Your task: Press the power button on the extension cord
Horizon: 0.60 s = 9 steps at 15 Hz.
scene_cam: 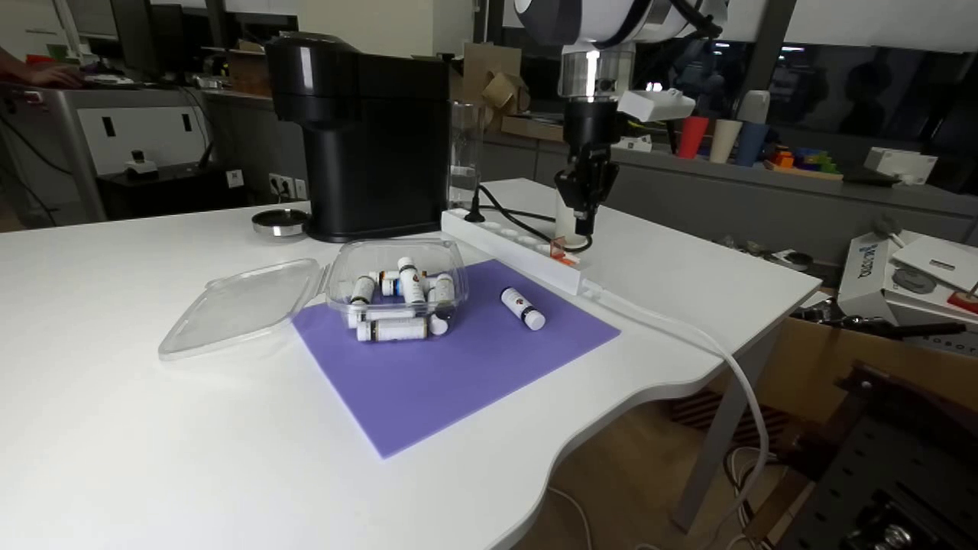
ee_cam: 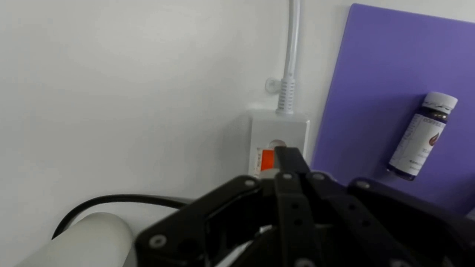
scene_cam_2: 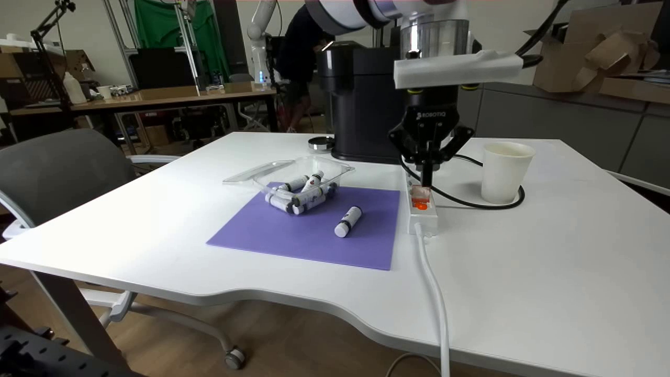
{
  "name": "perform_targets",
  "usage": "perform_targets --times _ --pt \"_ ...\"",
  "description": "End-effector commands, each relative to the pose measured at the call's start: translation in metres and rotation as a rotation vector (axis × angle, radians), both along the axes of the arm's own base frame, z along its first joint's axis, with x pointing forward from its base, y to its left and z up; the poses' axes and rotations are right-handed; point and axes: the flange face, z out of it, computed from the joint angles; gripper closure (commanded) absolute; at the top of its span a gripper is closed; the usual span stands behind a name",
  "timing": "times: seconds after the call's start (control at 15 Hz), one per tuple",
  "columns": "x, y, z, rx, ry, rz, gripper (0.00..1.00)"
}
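Note:
The extension cord is a white power strip (scene_cam: 508,250) lying on the table, with its white cable trailing off the edge. It also shows in an exterior view (scene_cam_2: 430,224) and the wrist view (ee_cam: 274,128). The reddish power button (scene_cam_2: 420,206) is at its cable end, with a raised clear flap behind it. The button also shows in an exterior view (scene_cam: 564,260) and in the wrist view (ee_cam: 267,159), partly hidden by my fingertips. My gripper (scene_cam_2: 426,180) points down, shut and empty, just above the strip near the flap. I cannot tell if it touches the flap.
A white cup (scene_cam_2: 505,173) and a black cable (scene_cam_2: 463,205) are beside the strip. A purple sheet (scene_cam: 458,389) lies on its other side, with a loose vial (scene_cam: 523,308) and a clear container (scene_cam: 451,263) of vials. A black coffee machine (scene_cam: 374,145) stands behind.

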Motion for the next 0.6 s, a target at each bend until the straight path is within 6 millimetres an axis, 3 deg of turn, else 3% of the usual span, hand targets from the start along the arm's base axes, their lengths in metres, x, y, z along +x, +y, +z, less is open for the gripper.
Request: perform_targets --times 0.0,0.53 --pt "0.009 -0.005 -0.006 -0.002 0.019 0.021 1.0" --pt "0.02 -0.006 -0.02 0.0 0.029 0.039 1.0"
